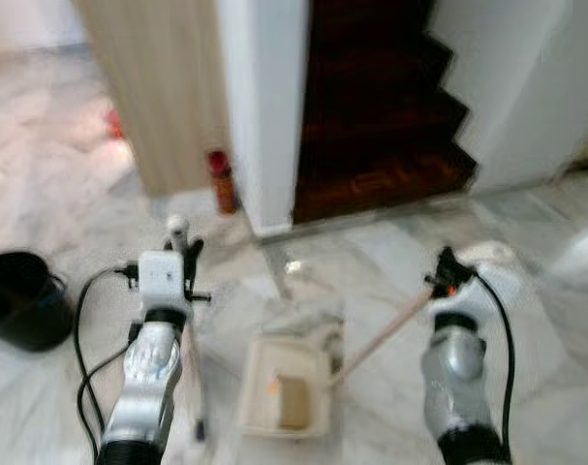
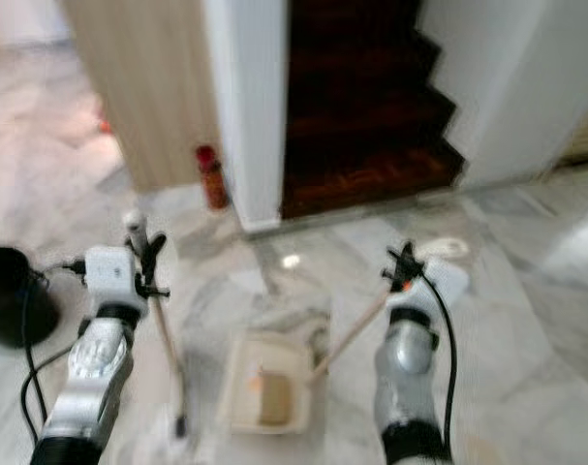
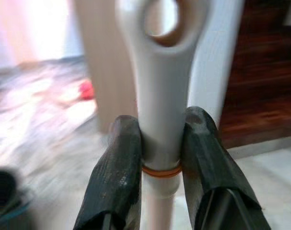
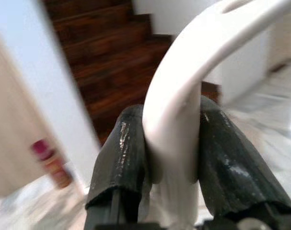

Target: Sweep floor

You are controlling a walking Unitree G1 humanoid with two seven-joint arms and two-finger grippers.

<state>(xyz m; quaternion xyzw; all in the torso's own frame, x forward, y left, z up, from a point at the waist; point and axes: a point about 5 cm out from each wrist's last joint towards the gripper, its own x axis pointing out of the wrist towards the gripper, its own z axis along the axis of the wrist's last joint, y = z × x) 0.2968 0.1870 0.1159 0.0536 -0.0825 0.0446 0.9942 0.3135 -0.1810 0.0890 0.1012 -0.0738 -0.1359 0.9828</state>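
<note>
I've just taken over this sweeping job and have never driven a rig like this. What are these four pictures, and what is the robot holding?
The two wide pictures come from the robot's head, looking down at a marble floor by a dark wooden staircase. The two silver arms are its own. The close-ups come from wrist cameras.

The left gripper is shut on a white broom handle. The right gripper is shut on the dustpan handle, whose wooden pole runs down to the beige dustpan on the floor between the arms.

A black bin stands to the left, a red bottle by the wall.
</note>
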